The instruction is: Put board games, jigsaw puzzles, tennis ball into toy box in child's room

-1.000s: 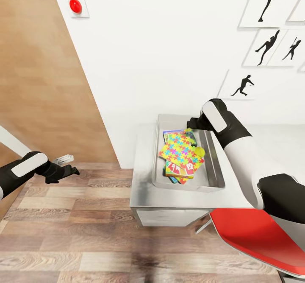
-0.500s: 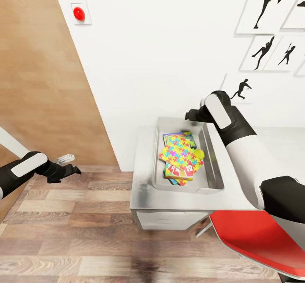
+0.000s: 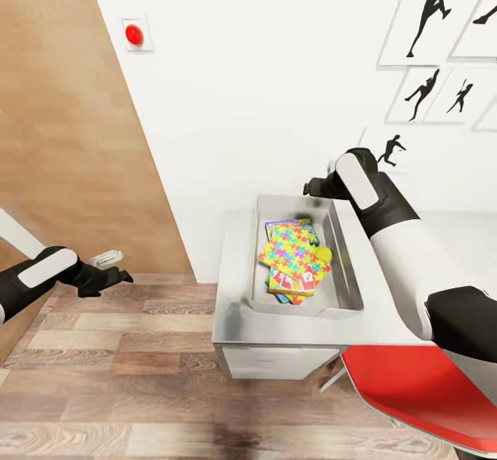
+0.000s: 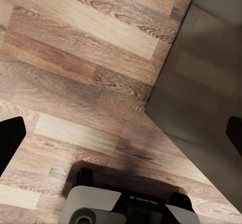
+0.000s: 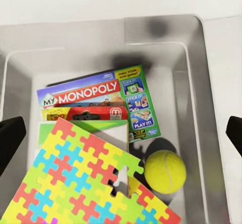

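**Mia:** Shiny grey metal, that's the toy box [image 3: 344, 267]. It sits on the worktop [image 3: 238, 322], by the edge next to the white wall. Is it full yet?

**Ben:** Nearly, I think. A jigsaw puzzle [image 5: 85, 178] lies on top, all yellow, green, pink and blue. Under it is a Monopoly board game [image 5: 101, 95]. The tennis ball [image 5: 165, 171] is in there too, touching the puzzle's corner, near one side wall of the box.

**Mia:** And the red and white box [image 3: 293, 279] at the front end?

**Ben:** That looks like another game, partly under the puzzle. More flat things hide below, so I can't count every toy.

**Mia:** What about the grippers?

**Ben:** The right gripper [image 3: 312, 187] hangs over the far end of the box. Its fingers are wide apart and hold nothing. The left gripper [image 3: 117, 276] is out over the wood floor [image 3: 138, 377], well apart from the worktop, fingers spread, holding nothing.

**Mia:** So the job may be done?

**Ben:** I guess so, or very close.
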Available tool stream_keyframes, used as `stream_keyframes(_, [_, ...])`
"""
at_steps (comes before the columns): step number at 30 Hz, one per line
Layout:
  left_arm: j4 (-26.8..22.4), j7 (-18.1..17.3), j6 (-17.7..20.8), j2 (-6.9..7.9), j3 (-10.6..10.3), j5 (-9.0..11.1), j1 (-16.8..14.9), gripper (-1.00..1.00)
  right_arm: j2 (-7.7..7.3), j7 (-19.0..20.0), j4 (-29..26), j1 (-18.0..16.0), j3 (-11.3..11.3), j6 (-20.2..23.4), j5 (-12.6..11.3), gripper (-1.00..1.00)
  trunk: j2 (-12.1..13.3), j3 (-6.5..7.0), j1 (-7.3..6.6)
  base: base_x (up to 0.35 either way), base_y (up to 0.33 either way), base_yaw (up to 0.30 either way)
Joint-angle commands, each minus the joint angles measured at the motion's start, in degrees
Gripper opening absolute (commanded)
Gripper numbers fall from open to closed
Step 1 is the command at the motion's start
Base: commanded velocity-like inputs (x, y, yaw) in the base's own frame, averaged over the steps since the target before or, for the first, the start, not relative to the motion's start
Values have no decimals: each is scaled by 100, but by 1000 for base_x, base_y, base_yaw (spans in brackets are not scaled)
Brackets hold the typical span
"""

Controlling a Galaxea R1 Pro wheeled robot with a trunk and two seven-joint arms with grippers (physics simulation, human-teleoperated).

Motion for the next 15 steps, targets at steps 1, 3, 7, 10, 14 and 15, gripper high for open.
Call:
stream_keyframes(1, [-12, 45, -11, 7, -35, 60, -12, 100, -9, -57, -2, -6, 27, 9, -61, 100, -11, -2, 4, 0, 0, 0])
stream_keyframes(3, [-12, 45, -11, 7, -35, 61, -12, 100, -11, -57, -1, -4, 27, 9, -61, 100, -11, 17, 4, 0, 0, 0])
stream_keyframes(7, [-12, 45, -6, 7, -35, 62, -12, 100, -12, -57, 10, -7, 29, 9, -59, 100, -11, 54, 4, 0, 0, 0])
stream_keyframes(10, [-12, 45, -4, 7, -35, 62, -12, 100, -17, -57, 21, -9, 42, 9, -55, 100, -11, 82, 4, 0, 0, 0])
stream_keyframes(14, [-23, 45, 67, 7, -35, 59, -12, 100, -52, -57, 51, 0, 93, 9, -51, 100, -11, 119, 4, 0, 0, 0])
stream_keyframes(15, [-28, 45, 76, 7, -35, 59, -12, 100, -57, -57, 53, 1, 98, 9, -49, 100, -11, 128, 4, 0, 0, 0])
